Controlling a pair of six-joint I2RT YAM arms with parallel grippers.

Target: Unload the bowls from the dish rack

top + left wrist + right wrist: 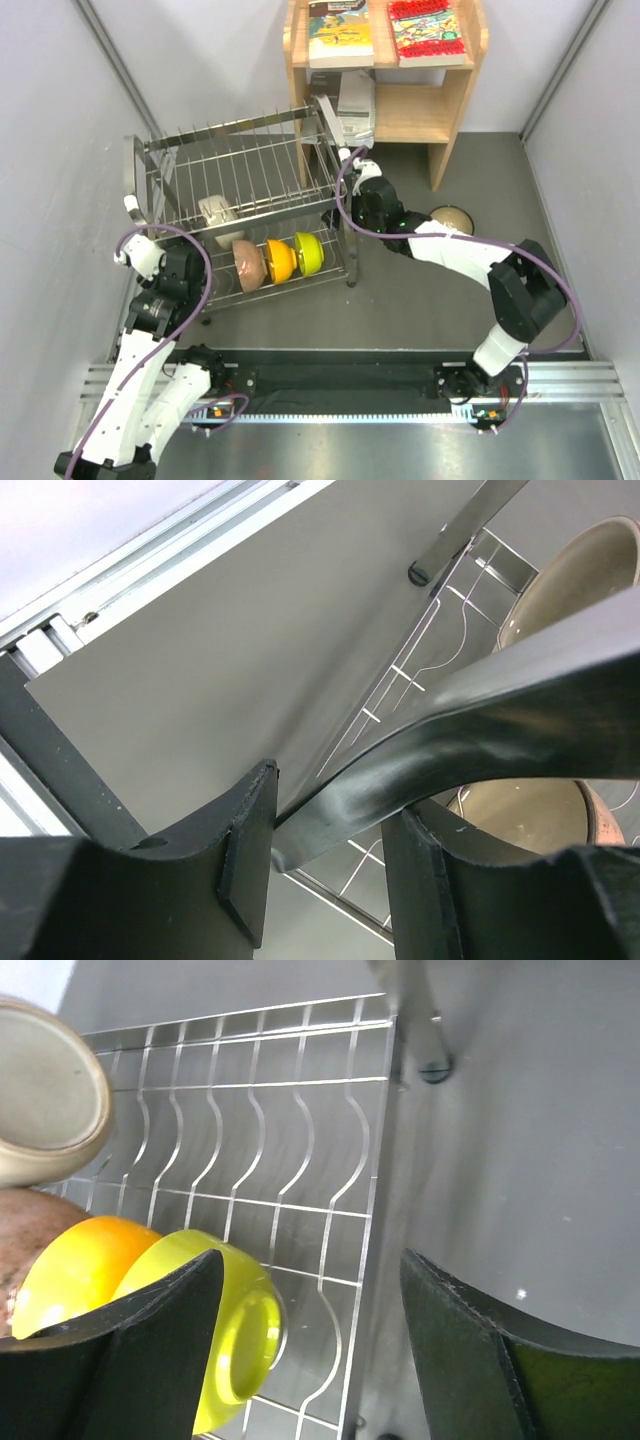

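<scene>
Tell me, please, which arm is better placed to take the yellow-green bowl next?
Right, probably: the right claw is open at the rack's right end, beside the yellow-green bowl; the left claw is at the opposite end.

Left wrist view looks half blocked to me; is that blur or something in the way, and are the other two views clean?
Left wrist: a dark glossy curved band close to the lens crosses the frame and covers part of the cream bowl; an obstruction, not blur. Right wrist: sharp on the dish rack and yellow-green bowl. Top external: even light, mild sheen on the dish rack.
</scene>
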